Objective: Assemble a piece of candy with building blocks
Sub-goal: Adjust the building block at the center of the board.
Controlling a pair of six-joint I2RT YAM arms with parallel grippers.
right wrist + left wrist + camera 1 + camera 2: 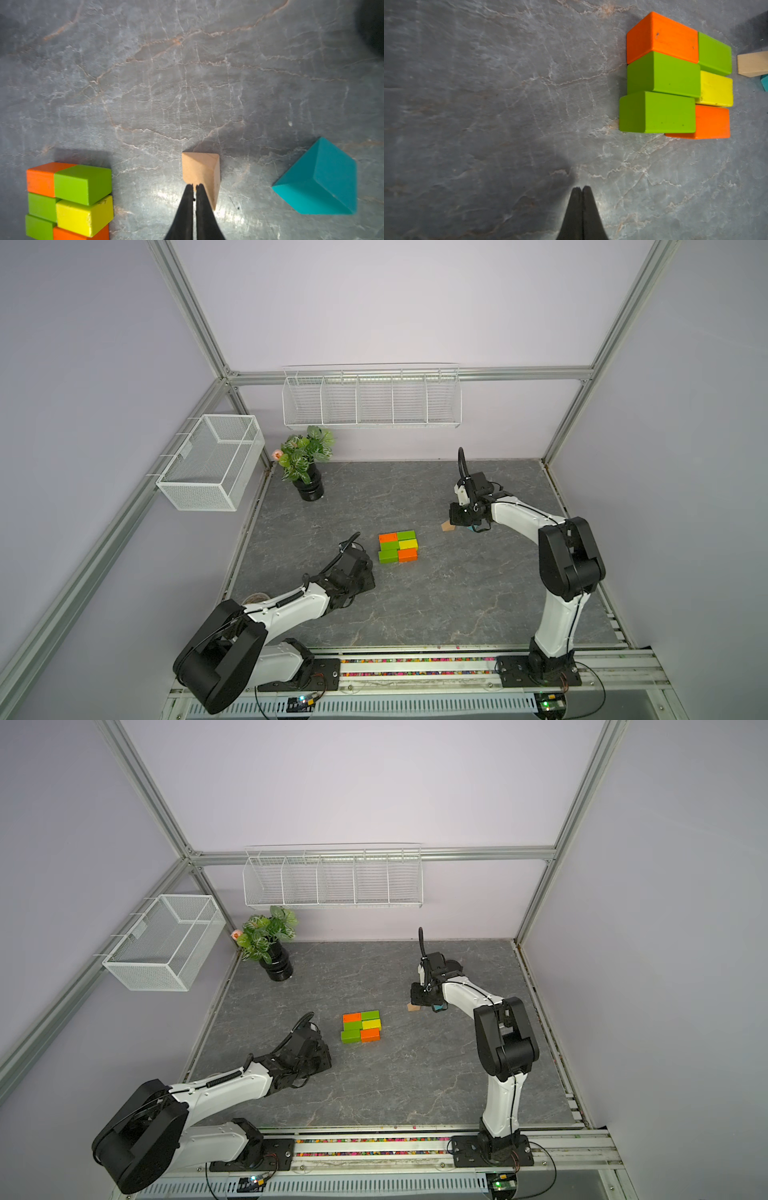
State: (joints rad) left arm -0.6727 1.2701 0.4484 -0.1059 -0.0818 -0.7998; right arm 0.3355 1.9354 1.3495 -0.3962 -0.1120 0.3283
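Lavender walls and a silver aluminium frame (198,323) box in the cell; a matte grey slab (457,605), veined like marble, fills the lower middle of both top views. The left arm (291,605), white shells between black joints, lies low from the lower left, forearm stretched toward the centre, and its black wrist housing hides the fingers from above. The right arm (515,514) rises at the lower right, folds at a bulky black elbow and reaches back to right of centre, wrist turned down. A white mesh basket (208,462) hangs at the left, a long wire rack (372,400) on the back wall, and a leafy plant in a ribbed black pot (311,489) stands upper left on the slab.

At the centre sits the brick rectangle (397,546): six glossy painted blocks, flat and touching, orange, green, green down the left, green, yellow, orange down the right, the nearest green one slightly out of line. The tan triangle (199,168), bare wood, lies apart to its right; from above only a corner pokes out beside the wrist. The teal triangle (320,178), a smooth prism, lies just beyond, clear of the tan one and almost wholly covered in the top views. The left gripper (581,189) points at bare slab, its tapered black fingers pressed together on nothing. The right gripper (194,186) has its jaws nearly together, a sliver of gap between them, tips over the tan triangle's near end; they do not pinch it.
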